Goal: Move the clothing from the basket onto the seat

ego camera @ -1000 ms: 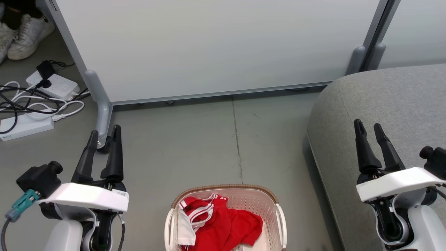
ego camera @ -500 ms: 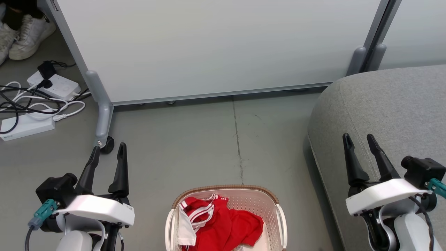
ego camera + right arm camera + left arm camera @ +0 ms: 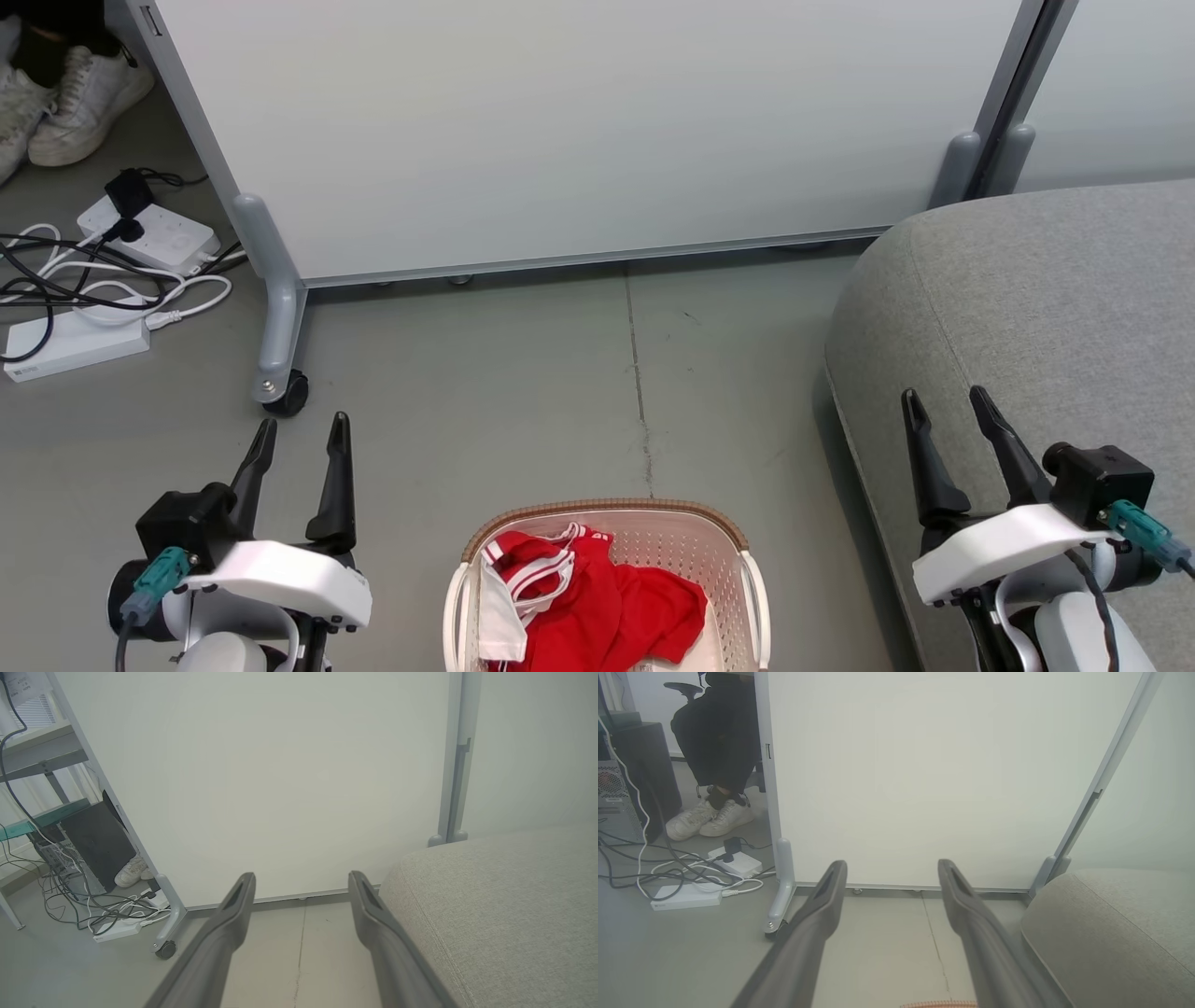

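Standing well beyond the basket (image 3: 607,507), across a stretch of grey floor (image 3: 523,392), a wide white partition panel (image 3: 579,131) on grey legs closes off the background. To the basket's right, near but apart from it, sits the seat (image 3: 1046,308), grey upholstered, with a rounded corner and a stitched seam. The basket itself is cream-white perforated plastic with a brown woven-look rim and white side handles, cut off by the lower edge of the head view. The clothing (image 3: 597,607) lies crumpled inside the basket, bright red with white stripes and trim, bunched toward its left wall. Left of the basket, the left gripper (image 3: 304,422) hovers over the floor, its two dark fingers spread apart with nothing between them. Right of the basket, the right gripper (image 3: 943,395) hangs in front of the seat's edge, fingers likewise parted and empty. Far to the basket's left and beyond it lie white power strips (image 3: 75,341) among tangled cables (image 3: 70,285), a person's white shoes (image 3: 89,84) further back, and a small black caster (image 3: 288,397) under the panel's leg.
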Robot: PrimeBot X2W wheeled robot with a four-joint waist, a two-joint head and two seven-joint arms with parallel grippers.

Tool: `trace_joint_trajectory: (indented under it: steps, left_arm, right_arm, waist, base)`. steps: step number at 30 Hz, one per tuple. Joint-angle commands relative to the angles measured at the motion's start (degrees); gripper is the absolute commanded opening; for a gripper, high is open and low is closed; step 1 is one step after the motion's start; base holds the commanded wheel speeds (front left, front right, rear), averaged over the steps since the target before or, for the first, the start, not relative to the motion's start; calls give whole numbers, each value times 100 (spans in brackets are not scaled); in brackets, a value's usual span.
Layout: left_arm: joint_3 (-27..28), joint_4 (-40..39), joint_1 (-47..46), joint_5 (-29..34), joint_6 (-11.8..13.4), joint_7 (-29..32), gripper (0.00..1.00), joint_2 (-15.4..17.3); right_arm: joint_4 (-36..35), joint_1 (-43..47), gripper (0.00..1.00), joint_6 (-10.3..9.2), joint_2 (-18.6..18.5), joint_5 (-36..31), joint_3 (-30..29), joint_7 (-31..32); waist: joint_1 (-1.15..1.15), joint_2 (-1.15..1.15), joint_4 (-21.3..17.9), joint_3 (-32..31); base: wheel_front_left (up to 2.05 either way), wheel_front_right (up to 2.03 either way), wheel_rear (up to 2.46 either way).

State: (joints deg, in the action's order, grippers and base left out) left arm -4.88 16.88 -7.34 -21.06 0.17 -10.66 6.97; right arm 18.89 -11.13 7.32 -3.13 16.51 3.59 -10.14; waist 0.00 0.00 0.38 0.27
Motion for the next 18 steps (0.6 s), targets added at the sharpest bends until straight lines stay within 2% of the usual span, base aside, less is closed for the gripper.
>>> trace_joint_trajectory:
  steps: [1,18]
  left_arm:
    - [-19,-11,-9,134,42,-51,100,44]
    - [-180,342,38,719,141,-220,100,31]
  right_arm:
    - [-14,6,100,23,-11,-144,-27,-70]
    - [210,70,100,26,12,-702,-46,-219]
  waist:
    - [0,0,0,-2]
    - [0,0,18,-27]
  base:
    - [0,0,0]
    - [0,0,0]
